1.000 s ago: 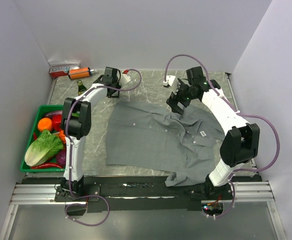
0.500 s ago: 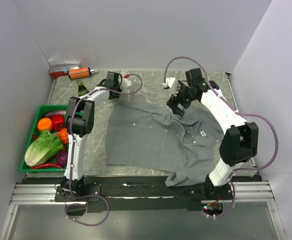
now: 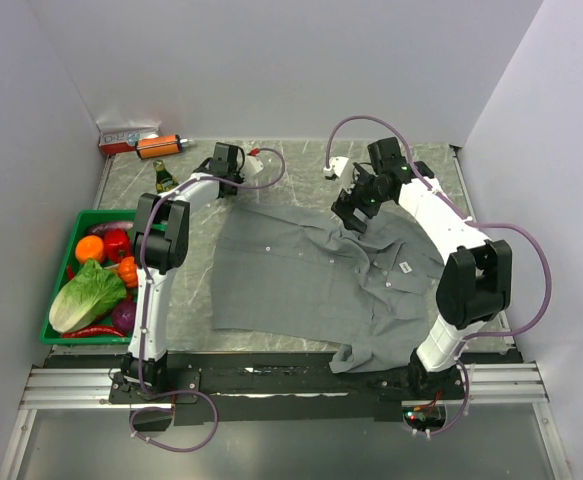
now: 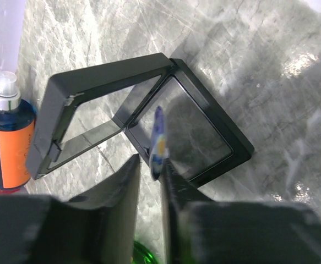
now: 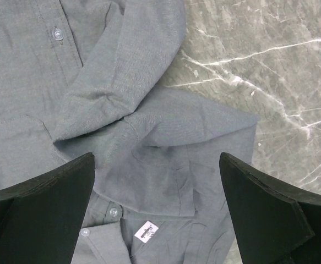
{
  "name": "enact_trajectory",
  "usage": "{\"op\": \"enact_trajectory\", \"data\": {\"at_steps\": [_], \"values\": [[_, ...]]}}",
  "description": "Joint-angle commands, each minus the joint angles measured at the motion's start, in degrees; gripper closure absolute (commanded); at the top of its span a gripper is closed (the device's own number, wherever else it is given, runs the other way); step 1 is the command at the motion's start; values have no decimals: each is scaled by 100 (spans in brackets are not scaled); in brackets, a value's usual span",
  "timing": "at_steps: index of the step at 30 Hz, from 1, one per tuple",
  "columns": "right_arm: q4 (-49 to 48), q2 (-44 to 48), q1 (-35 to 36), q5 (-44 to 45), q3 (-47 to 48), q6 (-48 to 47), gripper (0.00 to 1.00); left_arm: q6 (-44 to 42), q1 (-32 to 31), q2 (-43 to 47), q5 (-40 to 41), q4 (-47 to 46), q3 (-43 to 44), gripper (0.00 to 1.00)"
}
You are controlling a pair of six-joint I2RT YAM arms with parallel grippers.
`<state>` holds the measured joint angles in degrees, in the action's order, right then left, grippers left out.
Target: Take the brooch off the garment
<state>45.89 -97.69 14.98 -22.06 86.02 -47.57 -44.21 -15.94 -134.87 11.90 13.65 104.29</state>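
Grey garment (image 5: 94, 82) filled left and centre; white label (image 5: 146, 231) at bottom centre; worktop (image 5: 270, 66) upper right; pincer (image 5: 156, 159) spread wide.

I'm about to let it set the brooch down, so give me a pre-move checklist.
1. Brooch off shirt: ok, left end effector holds it.
2. Grip: ok, pinched edge-on.
3. Box open below brooch: ok.
4. Right end effector open over shirt, holding nothing: ok.
5. Bottle apart from box: ok.
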Motion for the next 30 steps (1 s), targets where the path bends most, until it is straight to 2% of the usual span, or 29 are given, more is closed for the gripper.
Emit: {"op": "enact_trajectory", "data": {"at_steps": [1, 13, 22, 30], "values": [[-142, -110, 22, -35, 214, 37, 0, 158, -23, 92, -64, 243, 258, 69], [-177, -180, 31, -105, 266, 99, 0, 553, -5, 312, -408, 955, 478, 60], [-194, -136, 40, -123, 231, 117, 0, 755, 12, 426, -531, 1157, 584, 59], [-203, -119, 40, -131, 249, 117, 0, 738, 21, 584, -592, 1377, 636, 55]]}}
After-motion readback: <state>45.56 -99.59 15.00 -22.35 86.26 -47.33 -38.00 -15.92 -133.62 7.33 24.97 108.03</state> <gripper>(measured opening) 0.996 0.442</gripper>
